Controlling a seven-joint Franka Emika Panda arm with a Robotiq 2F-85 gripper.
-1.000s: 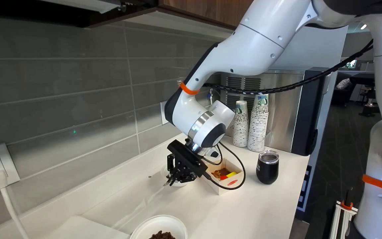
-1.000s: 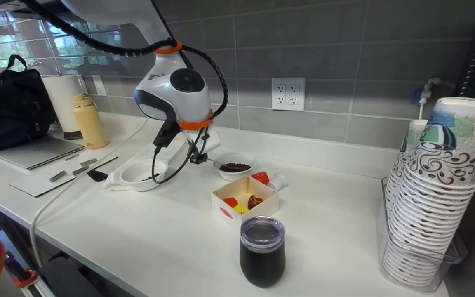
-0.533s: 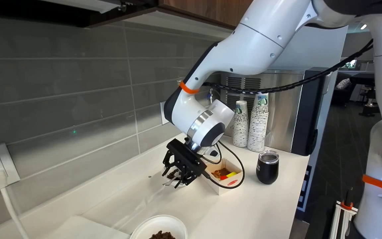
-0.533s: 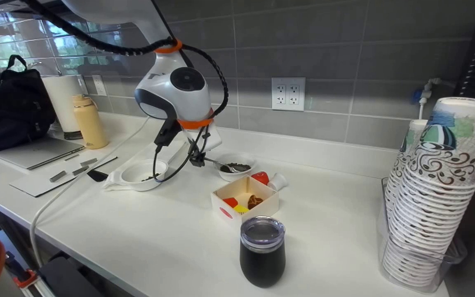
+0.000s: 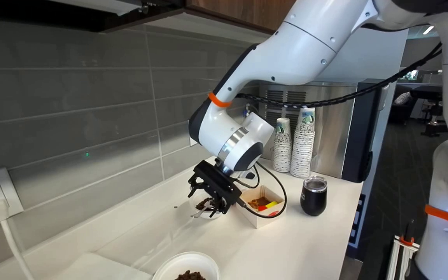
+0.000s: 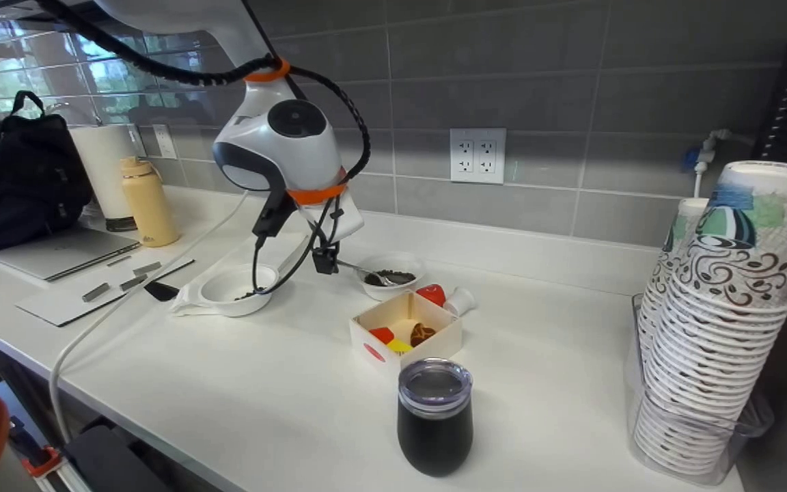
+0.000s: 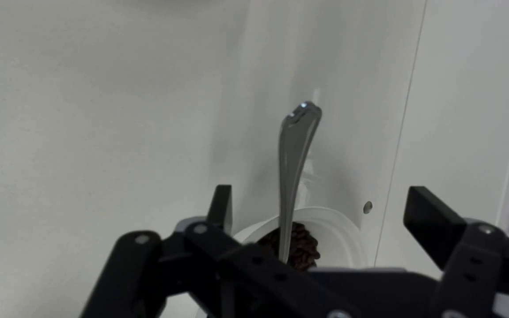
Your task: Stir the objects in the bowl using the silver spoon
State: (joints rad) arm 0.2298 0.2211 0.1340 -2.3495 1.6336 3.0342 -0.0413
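The silver spoon (image 7: 293, 159) leans over the rim of the small white bowl (image 7: 347, 238), its handle sticking out past the edge. Its head lies on the dark bits (image 6: 404, 277) heaped in that bowl, as seen in an exterior view. My gripper (image 7: 318, 198) is open, its two fingers wide apart on either side of the handle and touching nothing that I can make out. In an exterior view the gripper (image 5: 201, 205) hangs just above the bowl and the handle end. The gripper's own linkage hides the lower bowl and spoon head in the wrist view.
Beside the bowl stands a square white box (image 6: 366, 335) with red and yellow pieces. A red piece (image 6: 432, 294) and a small white cup (image 6: 460, 301) lie behind it. Nearby are a black tumbler (image 6: 434, 424), a wider white dish (image 5: 185, 259) and the tiled wall (image 5: 91, 128).
The gripper has gone from nearly shut around the spoon handle to wide open, letting the spoon go. The spoon has settled in the bowl. The arm has then risen slightly.
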